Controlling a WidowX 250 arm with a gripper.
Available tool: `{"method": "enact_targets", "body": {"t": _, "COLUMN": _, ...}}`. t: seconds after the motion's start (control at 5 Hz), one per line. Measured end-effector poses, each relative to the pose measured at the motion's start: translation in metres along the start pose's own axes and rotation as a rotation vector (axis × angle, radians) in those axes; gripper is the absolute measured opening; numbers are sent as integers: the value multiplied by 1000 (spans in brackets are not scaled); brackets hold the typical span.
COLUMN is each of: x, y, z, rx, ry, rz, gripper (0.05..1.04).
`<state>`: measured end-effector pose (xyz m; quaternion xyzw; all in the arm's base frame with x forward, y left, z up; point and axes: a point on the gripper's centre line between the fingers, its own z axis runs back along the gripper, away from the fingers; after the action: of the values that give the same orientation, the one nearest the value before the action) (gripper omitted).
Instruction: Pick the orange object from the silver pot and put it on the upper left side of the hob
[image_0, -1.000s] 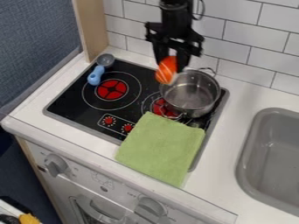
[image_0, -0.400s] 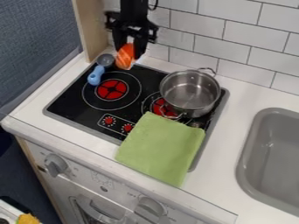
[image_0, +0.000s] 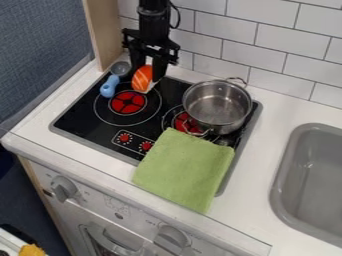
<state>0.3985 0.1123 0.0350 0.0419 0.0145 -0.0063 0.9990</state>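
The black gripper (image_0: 147, 76) hangs over the back left part of the hob (image_0: 83, 116), shut on the orange object (image_0: 141, 78), which has pale stripes and a whitish lower end. The object is just behind the rear left red burner ring; whether its lower end touches the hob I cannot tell. To the right stands the silver pot (image_0: 217, 106) on the hob's right side, with nothing orange inside it.
A blue-handled scoop (image_0: 110, 86) lies at the hob's back left corner, close to the gripper's left. A green cloth (image_0: 184, 169) covers the front right of the hob. Tiled wall (image_0: 284, 47) rises behind; a grey sink (image_0: 314, 185) is at right.
With the orange object held, the gripper has moved left from beside the pot to the hob's back left, and has since come lower.
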Motion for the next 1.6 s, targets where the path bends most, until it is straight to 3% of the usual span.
{"method": "enact_targets", "body": {"t": 0.2, "x": -1, "y": -2, "z": -6, "rx": -4, "ry": 18, "rz": -4, "gripper": 931}}
{"method": "enact_targets", "body": {"t": 0.4, "x": -4, "y": -4, "z": -11, "rx": -7, "ry": 20, "rz": -6, "gripper": 1009}}
{"method": "enact_targets", "body": {"t": 0.8, "x": -9, "y": -32, "z": 32, "rx": -15, "ry": -91, "rz": -43, "gripper": 1001}}
{"method": "enact_targets", "body": {"t": 1.2, "x": -41, "y": -76, "z": 44, "rx": -54, "ry": -113, "rz": -77, "gripper": 1001}}
{"method": "enact_targets", "body": {"t": 1.6, "x": -41, "y": -76, "z": 44, "rx": -53, "ry": -116, "rz": -77, "gripper": 1001}}
